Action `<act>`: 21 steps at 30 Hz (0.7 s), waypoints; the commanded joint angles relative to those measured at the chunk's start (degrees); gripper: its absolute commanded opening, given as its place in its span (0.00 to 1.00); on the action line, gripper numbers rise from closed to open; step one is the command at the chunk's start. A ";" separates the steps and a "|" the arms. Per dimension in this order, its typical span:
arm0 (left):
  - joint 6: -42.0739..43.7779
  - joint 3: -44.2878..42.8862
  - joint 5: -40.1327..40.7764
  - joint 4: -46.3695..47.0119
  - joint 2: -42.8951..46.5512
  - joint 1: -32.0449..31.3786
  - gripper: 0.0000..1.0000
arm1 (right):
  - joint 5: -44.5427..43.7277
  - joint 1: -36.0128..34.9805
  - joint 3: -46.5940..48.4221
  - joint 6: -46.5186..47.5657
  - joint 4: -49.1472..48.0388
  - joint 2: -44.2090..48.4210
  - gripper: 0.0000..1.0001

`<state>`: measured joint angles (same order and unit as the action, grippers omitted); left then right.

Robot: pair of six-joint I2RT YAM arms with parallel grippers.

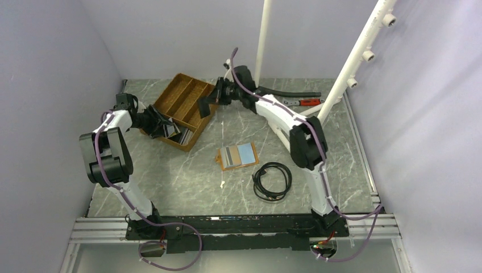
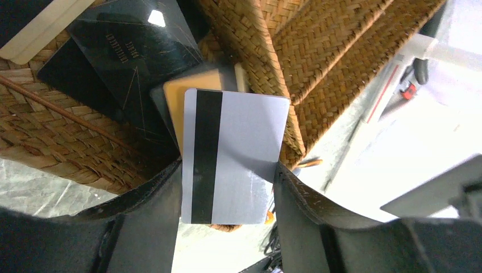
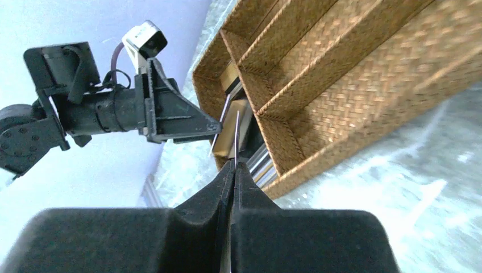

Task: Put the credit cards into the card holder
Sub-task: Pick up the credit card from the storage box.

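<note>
One woven tray (image 1: 183, 95), one card holder (image 1: 237, 156), two grippers, each with one card. The left gripper (image 1: 154, 124), low at the tray's near-left compartment, pinches a white striped card (image 2: 244, 153) by its long edges; at least two dark cards (image 2: 131, 62) and an orange-tan card (image 2: 190, 91) lie in that compartment. The right gripper (image 3: 234, 166), stretched to the tray's right rim, presses its fingers flat on a thin card (image 3: 236, 133), seen edge-on. The card holder lies open on the table (image 1: 187, 176), well apart from the tray, near one coiled black cable (image 1: 273, 181)
</note>
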<state>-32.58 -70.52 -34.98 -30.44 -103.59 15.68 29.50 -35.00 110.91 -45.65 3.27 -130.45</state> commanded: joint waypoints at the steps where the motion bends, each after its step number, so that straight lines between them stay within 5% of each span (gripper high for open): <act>1: -4.29 -0.28 8.14 -0.32 1.77 -1.77 0.17 | -7.58 -0.77 -1.30 17.17 16.71 9.87 0.00; 6: -3.63 -0.10 6.92 0.05 3.67 -1.83 0.51 | -12.69 -0.82 -16.83 24.25 21.33 21.62 0.00; 11: -1.29 0.89 7.00 -0.36 10.40 -2.83 0.69 | -2.88 0.46 -32.48 24.91 20.22 29.47 0.00; 13: 0.60 0.34 8.60 -3.40 12.28 -4.48 0.88 | 1.09 1.85 -37.01 25.20 19.88 30.72 0.00; 15: 1.86 -0.01 10.53 -5.56 13.65 -5.97 0.97 | 2.56 2.85 -40.39 26.01 18.97 31.59 0.00; 21: 1.64 0.66 11.98 -6.13 12.92 -7.44 1.00 | 6.01 5.18 -41.86 28.12 18.94 28.59 0.00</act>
<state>-32.01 -69.36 -24.75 -34.74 -89.86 8.29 31.09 -30.74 68.31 -20.36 24.67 -102.06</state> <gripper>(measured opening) 0.994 0.008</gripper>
